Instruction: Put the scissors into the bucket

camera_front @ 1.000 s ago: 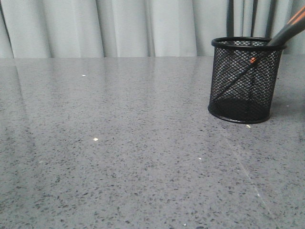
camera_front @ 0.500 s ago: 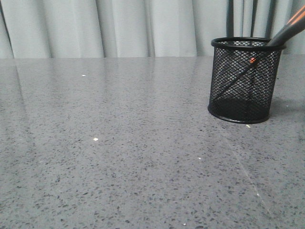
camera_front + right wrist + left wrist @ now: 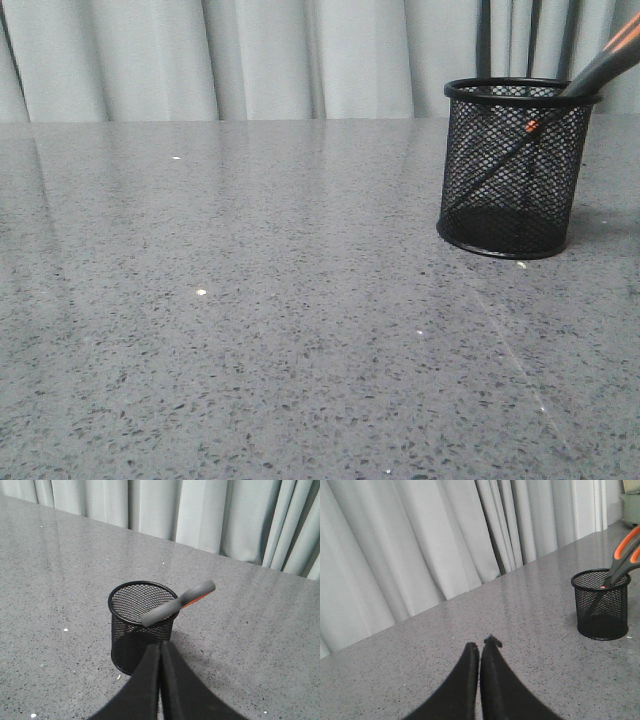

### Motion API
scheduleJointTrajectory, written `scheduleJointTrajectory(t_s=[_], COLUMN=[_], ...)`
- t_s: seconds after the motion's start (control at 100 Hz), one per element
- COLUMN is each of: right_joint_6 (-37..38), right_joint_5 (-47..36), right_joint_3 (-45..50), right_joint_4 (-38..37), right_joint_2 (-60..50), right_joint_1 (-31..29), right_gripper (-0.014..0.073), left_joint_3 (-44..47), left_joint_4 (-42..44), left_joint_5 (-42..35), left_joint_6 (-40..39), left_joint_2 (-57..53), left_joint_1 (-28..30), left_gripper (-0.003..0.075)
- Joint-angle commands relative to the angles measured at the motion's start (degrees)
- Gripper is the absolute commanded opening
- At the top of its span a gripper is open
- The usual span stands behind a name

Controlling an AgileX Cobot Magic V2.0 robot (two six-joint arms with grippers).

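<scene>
Scissors (image 3: pixel 600 66) lean blades-down inside mesh bucket (image 3: pixel 513 168), far-right of the table; both grippers (image 3: pixel 480 652) (image 3: pixel 160 652) closed, empty; retreat without nudging the handles.

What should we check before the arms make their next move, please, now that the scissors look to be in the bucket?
1. Scissors in the bucket, blades down, handles above the rim: ok.
2. Bucket upright on the table: ok.
3. Left gripper shut, empty, away from the bucket: ok.
4. Right gripper shut, holding nothing: ok.
5. Right gripper clear of the bucket: cannot tell; its tips overlap it in the right wrist view.
6. Scissors settled firmly: cannot tell; they lean on the rim.
</scene>
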Motion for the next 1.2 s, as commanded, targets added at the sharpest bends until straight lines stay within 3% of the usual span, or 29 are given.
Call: scheduleJointTrajectory(t_s=[0.0, 0.65, 0.74, 0.88, 0.94, 1.05, 1.19], right_joint_6=[-0.55, -0.55, -0.55, -0.55, -0.55, -0.55, -0.55], right_joint_5=[-4.89, -4.67, -4.67, -4.53, -4.53, -4.53, -4.53], right_joint_3=[-1.43, -1.43, -1.43, -1.43, -1.43, -1.43, -1.43], right_joint_4=[0.46, 0.46, 0.46, 0.46, 0.46, 0.46, 0.46], right_joint_2=[0.38, 0.38, 0.38, 0.38, 0.38, 0.38, 0.38], right_joint_1=[-0.22, -0.22, -0.22, -0.22, -0.22, -0.22, -0.22], right_gripper=[-0.0045, -0.0045, -0.0045, -0.0045, -0.0045, -0.0045, -0.0045], left_joint_3=[-1.52, -0.72, 1.13, 7.47, 10.70, 17.54, 26.17], left_joint_4=[0.71, 2.12, -9.01, -31.61, -35.88, -35.82, -40.81], left_joint_5=[-3.73, -3.82, -5.88, -17.23, -22.25, -27.53, -27.26], left_joint_6=[-0.73, 0.53, 11.06, 29.42, 30.43, 30.43, 30.43], left_joint_2=[0.35, 0.46, 0.23, -0.67, -1.37, -3.65, -8.51], left_joint_1=[-0.45, -0.19, 1.72, 8.59, 12.00, 17.83, 23.55], left_gripper=[-0.0020, -0.0020, -0.0020, -0.0020, -0.0020, -0.0020, -0.0020])
